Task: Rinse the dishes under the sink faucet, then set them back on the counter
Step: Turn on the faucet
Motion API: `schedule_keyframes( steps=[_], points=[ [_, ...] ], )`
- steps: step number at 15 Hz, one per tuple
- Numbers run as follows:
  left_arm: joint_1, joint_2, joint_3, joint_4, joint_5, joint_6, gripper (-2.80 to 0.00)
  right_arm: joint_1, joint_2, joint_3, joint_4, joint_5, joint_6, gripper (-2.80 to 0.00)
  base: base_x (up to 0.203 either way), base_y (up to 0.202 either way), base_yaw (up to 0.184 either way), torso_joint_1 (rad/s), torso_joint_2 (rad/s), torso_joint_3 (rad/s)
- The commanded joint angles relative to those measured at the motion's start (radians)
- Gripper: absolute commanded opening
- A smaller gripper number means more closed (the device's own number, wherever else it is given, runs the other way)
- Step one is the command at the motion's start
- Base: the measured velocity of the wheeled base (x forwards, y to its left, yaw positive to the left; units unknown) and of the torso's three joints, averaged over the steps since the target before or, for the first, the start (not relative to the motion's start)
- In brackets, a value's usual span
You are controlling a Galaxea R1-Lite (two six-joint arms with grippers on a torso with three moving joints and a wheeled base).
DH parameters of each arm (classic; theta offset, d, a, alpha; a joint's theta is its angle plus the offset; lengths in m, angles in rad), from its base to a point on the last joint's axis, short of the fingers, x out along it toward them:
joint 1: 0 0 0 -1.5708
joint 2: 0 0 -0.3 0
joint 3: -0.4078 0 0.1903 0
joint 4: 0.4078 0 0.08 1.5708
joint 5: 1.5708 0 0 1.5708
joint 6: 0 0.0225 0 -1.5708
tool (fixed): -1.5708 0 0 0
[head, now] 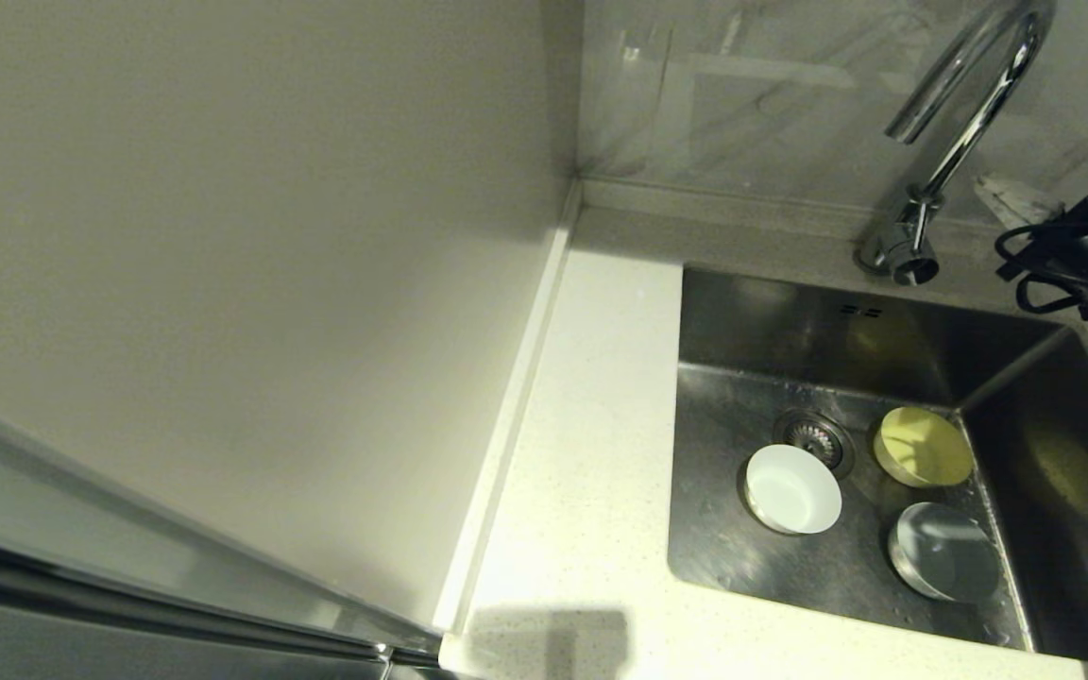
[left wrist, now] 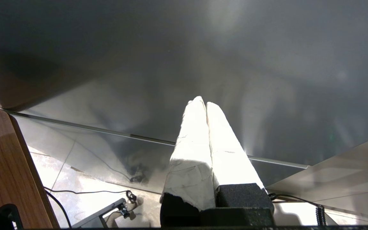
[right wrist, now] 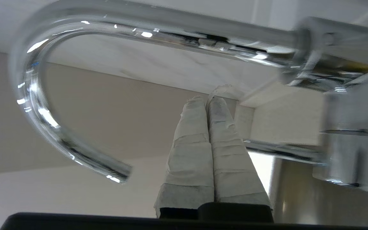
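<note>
Three bowls sit in the steel sink (head: pixel 790 321): a white one (head: pixel 792 488) beside the drain strainer (head: pixel 814 436), a yellow one (head: pixel 923 447) at the back right, and a pale grey one (head: pixel 943 552) at the front right. The chrome faucet (head: pixel 964 104) arches over the basin. My right arm (head: pixel 1087 255) hangs at the sink's far right, by the faucet's base. Its gripper (right wrist: pixel 207 100) is shut and empty, with the spout (right wrist: pixel 34 95) curving beside it. My left gripper (left wrist: pixel 202 103) is shut and empty, parked low and out of the head view.
The speckled counter (head: pixel 591 425) runs along the sink's left side, bordered by a smooth off-white panel (head: pixel 223 236). A marble backsplash (head: pixel 742 94) stands behind. The left wrist view shows a dark steel panel (left wrist: pixel 267 64), a wooden board (left wrist: pixel 8 166) and floor cables (left wrist: pixel 126 195).
</note>
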Motion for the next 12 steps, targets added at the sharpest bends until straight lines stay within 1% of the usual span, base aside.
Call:
schedule_keyframes(
  steps=[1,3,5,8,12],
  points=[
    [0.000,0.000,0.003,0.000,0.000,-0.001,-2.80,0.001,0.056,-0.049,-0.005,0.028,0.013,-2.80,0.000,0.000,0.000,0.000,0.00,0.000],
    [0.000,0.000,0.003,0.000,0.000,-0.001,-2.80,0.008,0.068,-0.063,0.002,0.078,0.014,-2.80,0.000,0.000,0.000,0.000,0.00,0.000],
    [0.000,0.000,0.003,0.000,0.000,-0.001,-2.80,0.017,0.064,-0.071,0.044,0.088,0.014,-2.80,0.000,0.000,0.000,0.000,0.00,0.000],
    [0.000,0.000,0.003,0.000,0.002,-0.001,-2.80,0.027,0.062,-0.100,0.116,0.135,0.014,-2.80,0.000,0.000,0.000,0.000,0.00,0.000],
    [0.000,0.000,0.003,0.000,0.000,-0.001,-2.80,0.038,0.054,-0.114,0.152,0.190,0.014,-2.80,0.000,0.000,0.000,0.000,0.00,0.000]
  ],
)
